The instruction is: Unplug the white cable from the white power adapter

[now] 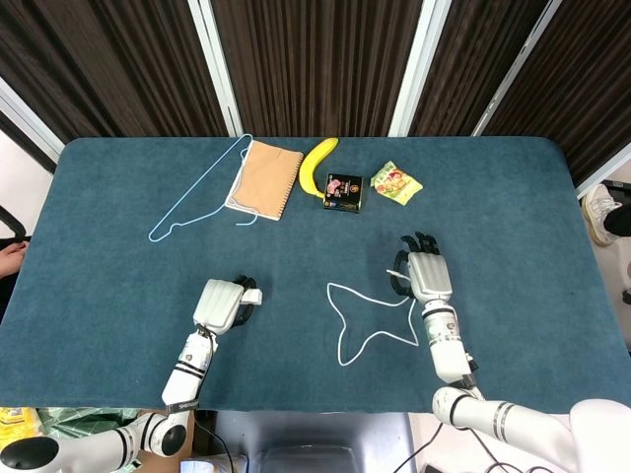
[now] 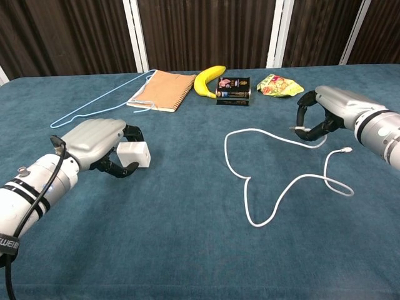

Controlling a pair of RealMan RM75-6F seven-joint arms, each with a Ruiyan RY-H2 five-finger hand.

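The white power adapter (image 2: 134,154) is held in my left hand (image 2: 100,140) low over the table at the left; nothing is plugged into it. In the head view the same adapter (image 1: 251,295) sticks out of that hand (image 1: 219,303). The white cable (image 2: 247,180) lies in loose loops on the blue cloth, apart from the adapter. My right hand (image 2: 322,112) pinches one end of it at the right, and the cable's other plug (image 2: 345,150) lies free on the table nearby. From the head camera my right hand (image 1: 426,276) shows beside the cable loop (image 1: 379,336).
Along the far side lie a brown notebook (image 1: 264,178), a banana (image 1: 315,164), a dark box (image 1: 343,191) and a snack packet (image 1: 395,182). A light blue wire hanger (image 1: 197,197) lies at the far left. The table (image 1: 513,217) is covered in blue cloth.
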